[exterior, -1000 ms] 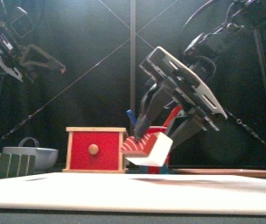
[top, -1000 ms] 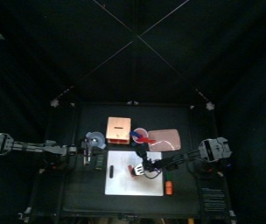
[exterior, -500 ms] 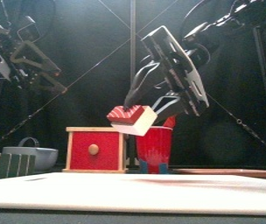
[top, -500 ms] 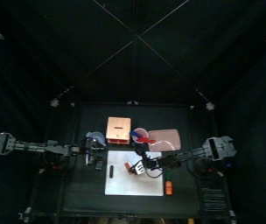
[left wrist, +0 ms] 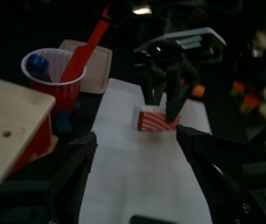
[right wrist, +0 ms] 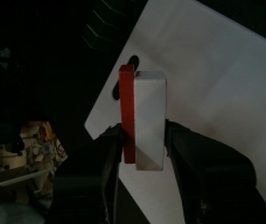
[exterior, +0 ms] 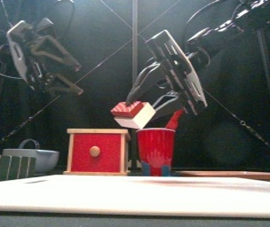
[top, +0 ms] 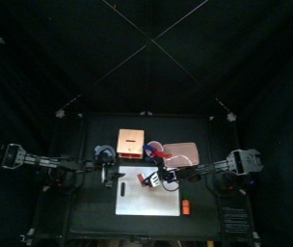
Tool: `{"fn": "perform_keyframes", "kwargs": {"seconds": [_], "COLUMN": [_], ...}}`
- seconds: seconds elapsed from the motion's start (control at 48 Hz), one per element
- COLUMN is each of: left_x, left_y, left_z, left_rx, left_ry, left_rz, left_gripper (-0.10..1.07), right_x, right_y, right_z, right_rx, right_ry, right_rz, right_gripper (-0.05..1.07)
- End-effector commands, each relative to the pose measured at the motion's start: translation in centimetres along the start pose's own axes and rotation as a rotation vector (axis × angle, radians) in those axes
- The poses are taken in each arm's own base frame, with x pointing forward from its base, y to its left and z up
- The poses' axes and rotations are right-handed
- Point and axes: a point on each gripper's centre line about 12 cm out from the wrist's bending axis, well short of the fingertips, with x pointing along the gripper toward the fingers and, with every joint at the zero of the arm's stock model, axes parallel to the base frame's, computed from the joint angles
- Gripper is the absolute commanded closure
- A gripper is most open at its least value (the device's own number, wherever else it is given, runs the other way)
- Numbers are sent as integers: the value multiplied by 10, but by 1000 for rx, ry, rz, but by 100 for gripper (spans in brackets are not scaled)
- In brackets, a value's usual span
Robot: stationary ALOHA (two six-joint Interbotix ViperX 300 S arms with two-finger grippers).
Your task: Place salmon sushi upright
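Observation:
The salmon sushi (exterior: pixel 131 115), a reddish striped topping on a white rice block, is held in the air well above the white board (exterior: pixel 138 196). My right gripper (exterior: pixel 142 106) is shut on it. In the right wrist view the sushi (right wrist: pixel 142 121) sits between the jaws, red topping turned to one side, over the board (right wrist: pixel 223 83). The left wrist view shows the sushi (left wrist: pixel 156 119) hanging from the right gripper (left wrist: pixel 164 87). My left gripper (exterior: pixel 45 66) is open and empty, raised at the left; in the top view it (top: pixel 107 175) is beside the board's left edge.
A red wooden box (exterior: pixel 97 151) and a red cup (exterior: pixel 156 151) with utensils stand behind the board. A pink tray (top: pixel 184 154) lies at the back right. A bright orange oblong item (top: pixel 185 205) lies by the board's right edge. A grey bowl (exterior: pixel 31 156) sits at the far left.
My right gripper has lifted the sushi off the board, up and a little to the left. My left gripper has come down and in from the upper left.

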Motion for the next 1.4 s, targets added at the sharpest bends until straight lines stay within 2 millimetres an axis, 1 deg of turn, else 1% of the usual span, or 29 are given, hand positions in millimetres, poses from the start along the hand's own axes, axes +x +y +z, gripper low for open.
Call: {"fn": "perform_keyframes", "kwargs": {"seconds": [0.0, 0.083, 0.208, 0.312, 0.438, 0.625, 0.75, 0.917, 1.062, 1.375], "left_x": [10, 14, 17, 21, 32, 56, 73, 81, 87, 105], "left_y": [1, 6, 8, 8, 4, -2, -2, 2, -2, -11], "left_z": [14, 9, 1, 0, 0, -1, -4, -8, -7, -6], "left_rx": [-191, -350, -505, -596, -670, -721, -738, -766, -789, -830], "left_ry": [-30, -20, -9, -20, -20, -4, -3, -44, -70, -75], "left_rz": [50, 109, 165, 202, 233, 269, 298, 348, 353, 332], "left_gripper": [-4, -4, -4, -4, -4, -4, -4, -4, -4, -3], "right_x": [-10, -11, -13, -13, -14, -14, -13, -15, -15, -14], "right_y": [12, 11, 5, 0, -2, 8, 10, 10, 10, 9], "right_z": [9, 10, 14, 23, 33, 45, 47, 48, 48, 48], "right_rx": [-1, -6, 3, 6, -19, -80, -92, -92, -101, -112], "right_ry": [-26, -27, -37, -53, -77, -107, -113, -115, -116, -115], "right_rz": [41, 34, 9, -21, -42, -56, -67, -69, -70, -73], "right_gripper": [44, 44, 44, 44, 44, 44, 44, 44, 44, 44]}}
